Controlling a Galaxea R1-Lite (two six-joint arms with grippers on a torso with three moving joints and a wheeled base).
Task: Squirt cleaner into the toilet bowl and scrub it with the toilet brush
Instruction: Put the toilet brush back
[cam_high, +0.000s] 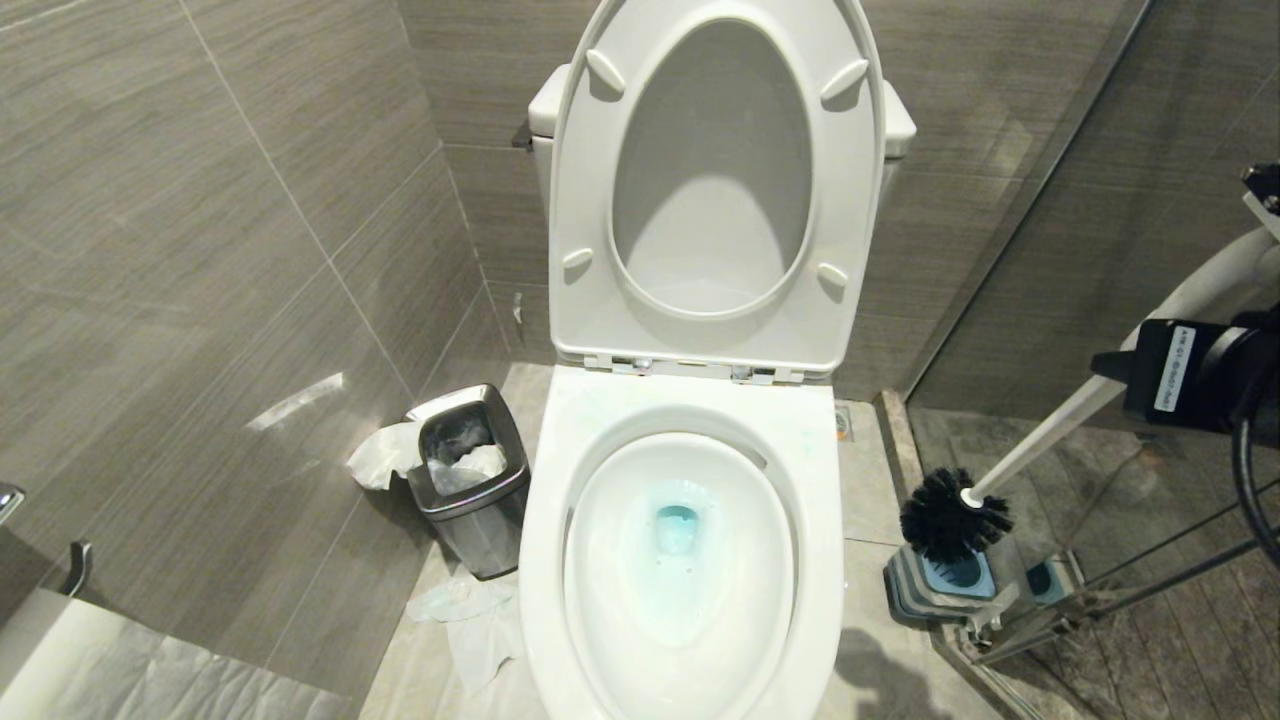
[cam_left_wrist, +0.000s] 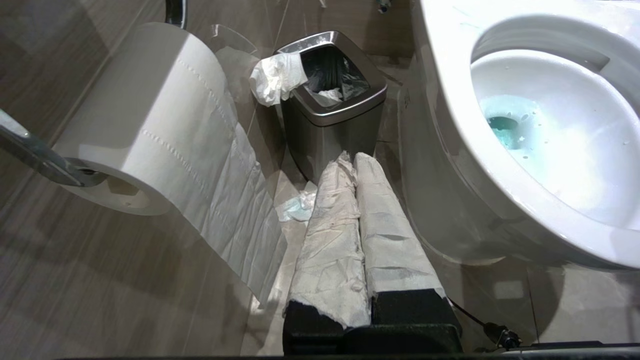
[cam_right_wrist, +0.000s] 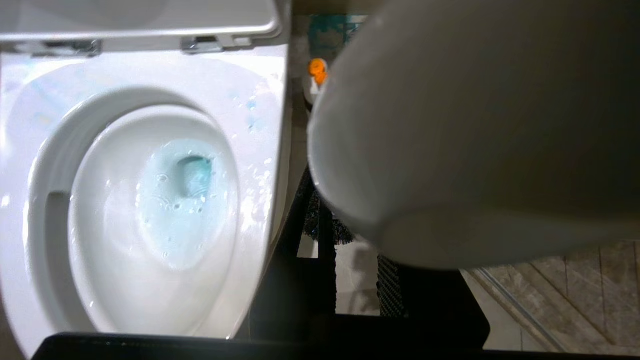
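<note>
My right jaws (cam_high: 1120, 375) clamp the toilet brush (cam_high: 955, 515) over its holder (cam_high: 940, 580) (left jaws (cam_left_wrist: 352, 165) together); wet bristles could drip short of the toilet bowl (cam_high: 545, 520).

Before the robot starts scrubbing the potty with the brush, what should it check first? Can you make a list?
1. Seat and lid up: ok, both stand raised above the toilet bowl.
2. Cleaner in the bowl: ok, blue tints the water.
3. Toilet brush held: ok, the right gripper is shut on its white handle.
4. Brush out of its holder: ok, the bristles hang just above it.
5. Brush over the bowl: not ok, it is beside the toilet on the robot's right.
6. Left gripper out of the way: ok, shut and low near the waste bin.
</note>
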